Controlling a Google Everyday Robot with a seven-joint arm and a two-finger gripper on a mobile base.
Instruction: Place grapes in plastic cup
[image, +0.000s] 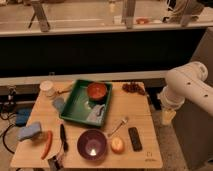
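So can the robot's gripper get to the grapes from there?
Probably yes. The grapes lie uncovered at the back corner of the table nearest the arm. The gripper hangs just past that side's edge, with nothing between them.

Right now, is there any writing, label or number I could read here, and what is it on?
No text can be read.
A small dark mark on the table, near right corner: too blurred to read.
The plastic cup, the grapes and the gripper, hanging beside the table's right edge, show no lettering.
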